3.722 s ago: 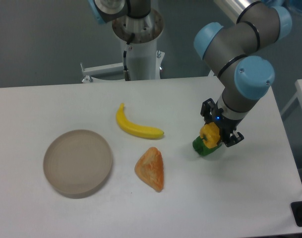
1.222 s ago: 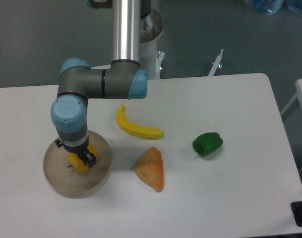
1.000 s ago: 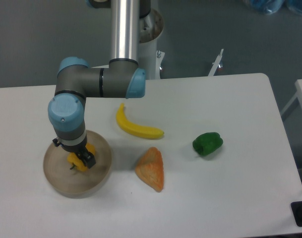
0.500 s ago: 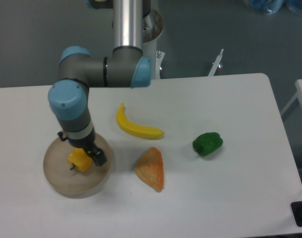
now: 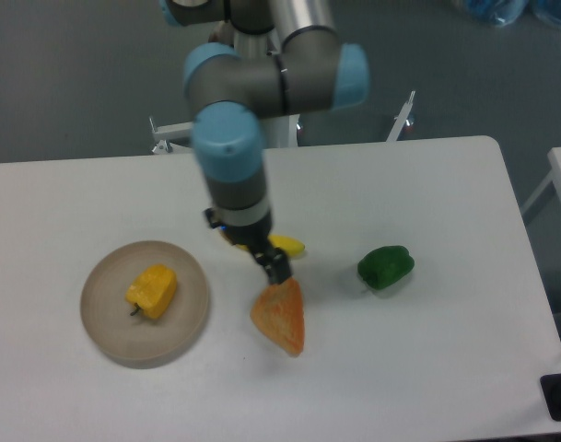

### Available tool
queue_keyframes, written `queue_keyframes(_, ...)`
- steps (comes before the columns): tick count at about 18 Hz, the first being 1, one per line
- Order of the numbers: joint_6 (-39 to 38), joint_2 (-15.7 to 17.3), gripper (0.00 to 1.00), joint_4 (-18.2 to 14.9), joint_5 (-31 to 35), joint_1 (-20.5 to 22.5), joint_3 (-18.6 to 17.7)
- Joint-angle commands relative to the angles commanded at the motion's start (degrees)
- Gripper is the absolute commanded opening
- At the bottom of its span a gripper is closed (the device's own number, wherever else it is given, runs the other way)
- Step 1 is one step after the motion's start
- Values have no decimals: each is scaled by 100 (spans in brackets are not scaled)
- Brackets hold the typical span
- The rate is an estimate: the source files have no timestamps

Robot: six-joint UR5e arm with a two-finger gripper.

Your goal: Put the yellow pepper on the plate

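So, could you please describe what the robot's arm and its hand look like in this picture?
The arm is built of thick matte grey cylindrical segments joined at rounded elbows with light blue caps, plus a shiny silver tube near the top. It narrows to a small black two-finger hand with dark fingers. No cables or markings are visible on it.

The yellow pepper (image 5: 152, 291) lies on the plate (image 5: 105, 341), near the tabletop's (image 5: 427, 387) left edge. The pastry (image 5: 280, 318) sits mid-table toward the front edge, the banana (image 5: 286, 245) just behind it, partly hidden by the gripper (image 5: 266, 260). The green pepper (image 5: 386, 266) lies nearer the right edge.
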Motion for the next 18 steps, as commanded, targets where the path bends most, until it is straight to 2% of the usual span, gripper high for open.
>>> queue_keyframes(5, 1054, -62, 100, -9, -70, 790, -26)
queue_keyframes(7, 1241, -166, 100, 26, -219, 993, -18)
queue_keyframes(11, 1294, -298, 100, 43, -237, 1100, 122)
queue_keyframes(14, 1653, -334, 100, 78, -202, 1179, 184)
queue_keyframes(16, 1663, -351, 100, 333, -237, 1179, 185)
queue_keyframes(18, 1654, -343, 100, 342, -228, 1170, 132)
